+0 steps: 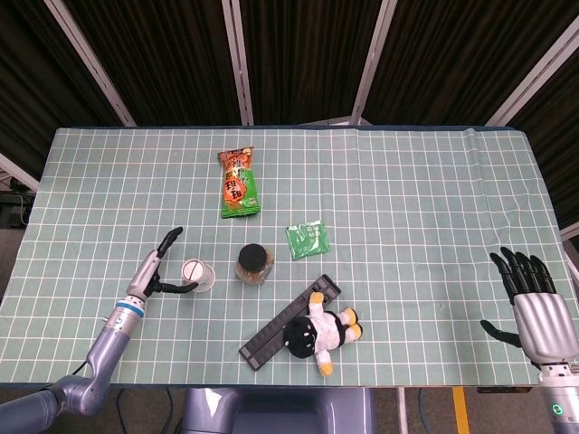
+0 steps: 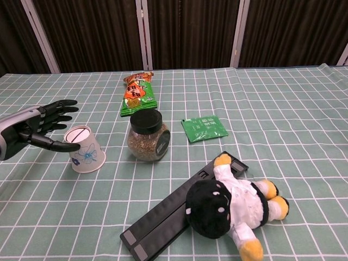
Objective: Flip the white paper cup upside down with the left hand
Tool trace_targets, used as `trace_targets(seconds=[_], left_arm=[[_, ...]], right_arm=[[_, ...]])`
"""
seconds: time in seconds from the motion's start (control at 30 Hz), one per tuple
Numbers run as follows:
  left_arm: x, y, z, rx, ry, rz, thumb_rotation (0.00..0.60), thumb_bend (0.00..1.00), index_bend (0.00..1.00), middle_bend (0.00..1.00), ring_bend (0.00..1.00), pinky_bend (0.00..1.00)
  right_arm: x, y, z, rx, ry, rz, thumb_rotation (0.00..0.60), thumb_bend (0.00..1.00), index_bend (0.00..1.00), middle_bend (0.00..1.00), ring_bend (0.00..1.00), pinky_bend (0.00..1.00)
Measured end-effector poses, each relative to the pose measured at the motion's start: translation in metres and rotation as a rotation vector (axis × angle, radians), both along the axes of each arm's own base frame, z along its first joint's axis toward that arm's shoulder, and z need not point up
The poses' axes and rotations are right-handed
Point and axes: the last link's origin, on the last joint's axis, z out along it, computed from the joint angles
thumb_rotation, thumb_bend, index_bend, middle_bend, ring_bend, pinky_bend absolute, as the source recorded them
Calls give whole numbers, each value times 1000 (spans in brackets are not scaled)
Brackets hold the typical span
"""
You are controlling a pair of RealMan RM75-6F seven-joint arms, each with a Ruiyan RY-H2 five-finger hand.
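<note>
The white paper cup (image 1: 197,275) (image 2: 85,150) with a blue flower print stands upside down on the green checked tablecloth, its wide mouth on the cloth and its base up. My left hand (image 1: 163,268) (image 2: 36,125) is just left of it with fingers spread apart and holds nothing; its thumb tip reaches close to the cup's top edge. My right hand (image 1: 532,298) is far off at the table's right front corner, fingers straight and apart, holding nothing.
A glass jar with a black lid (image 1: 254,263) (image 2: 147,134) stands just right of the cup. A snack bag (image 1: 239,183), a green sachet (image 1: 307,239), and a plush toy (image 1: 324,331) lying on a black bar (image 1: 289,323) are further off.
</note>
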Motion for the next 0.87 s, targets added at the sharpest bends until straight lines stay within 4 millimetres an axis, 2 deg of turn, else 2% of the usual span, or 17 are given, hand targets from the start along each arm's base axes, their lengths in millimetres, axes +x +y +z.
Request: trace_targets(seconds=[0.2,0.47,0.57,0.7,0.87], left_arm=[[-2,0,26,53,22,-36,600,88,0,0,0,0],[-12,-18,88,224,371,-161,600,90,0,0,0,0],[-18,-35,107,276,554,-190,600,89,0,0,0,0],[-24,-72,131,323,791,-192,600,90,0,0,0,0],[-22,-116,155,374,913,-153,600,89,0,0,0,0]], right_arm=[[3,2,1,0,-12,14,600,0,0,0,0,0],[7,5,2,1,-21,37,600,0,0,0,0,0],[9,6,4,-4,-26,45,600,0,0,0,0,0],[10,7,5,-8,-27,53,600,0,0,0,0,0],[11,8,7,-12,-24,65,600,0,0,0,0,0]])
